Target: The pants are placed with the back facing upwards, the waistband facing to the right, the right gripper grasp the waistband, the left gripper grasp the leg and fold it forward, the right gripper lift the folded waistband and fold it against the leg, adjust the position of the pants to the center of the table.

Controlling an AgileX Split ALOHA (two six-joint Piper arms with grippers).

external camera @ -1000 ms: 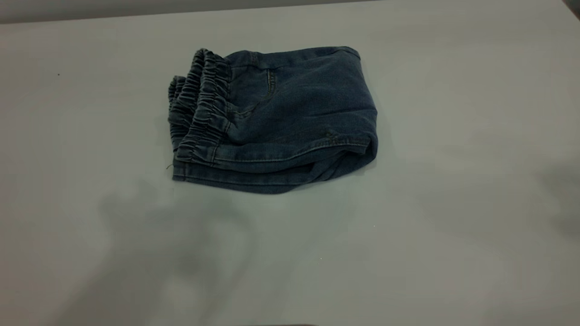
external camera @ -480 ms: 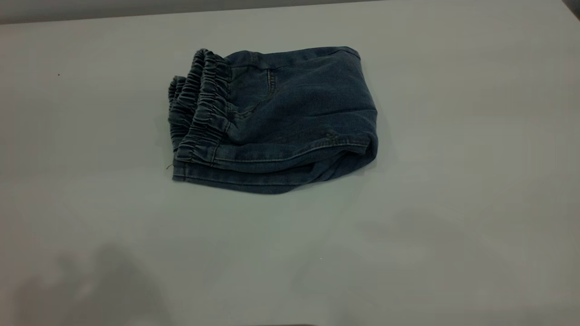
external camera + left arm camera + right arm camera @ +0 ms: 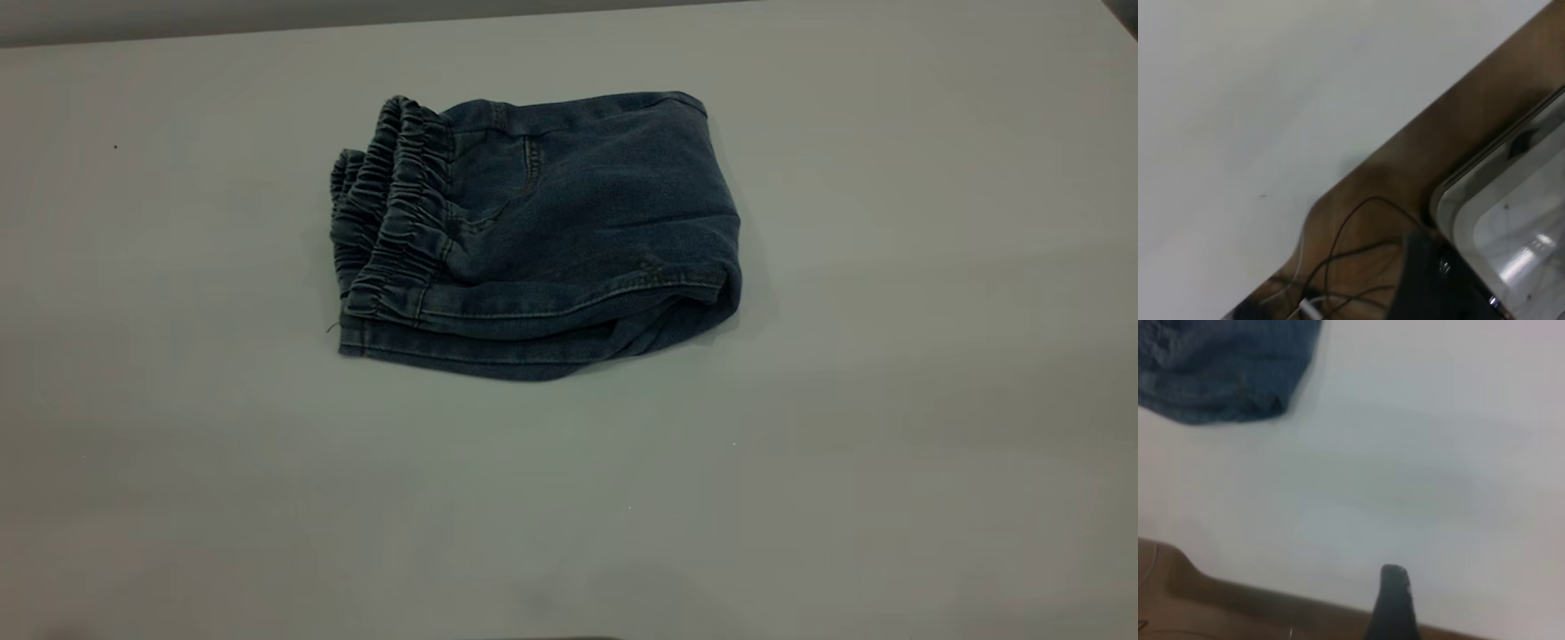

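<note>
The arm shadows seen earlier on the white table (image 3: 889,267) are gone. The folded denim shorts (image 3: 569,231) lie unmoved near its middle, elastic waistband (image 3: 400,213) facing left. One dark fingertip of the right gripper (image 3: 1393,603) shows; its opening cannot be told.

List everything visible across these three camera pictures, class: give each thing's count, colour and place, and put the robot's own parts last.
Folded faded blue denim shorts: one, blue, on the table, toward the far side.
Ruched elastic denim waistband: one, blue, at the shorts' left end in the exterior view.
Plain flat tabletop: one, pale grey-white, under the shorts.
Brown surface: one, beyond the table edge.
Thin cables: several, dark and white, on the brown surface.
Black finger of the right hand: one, over the table edge, away from the shorts.
</note>
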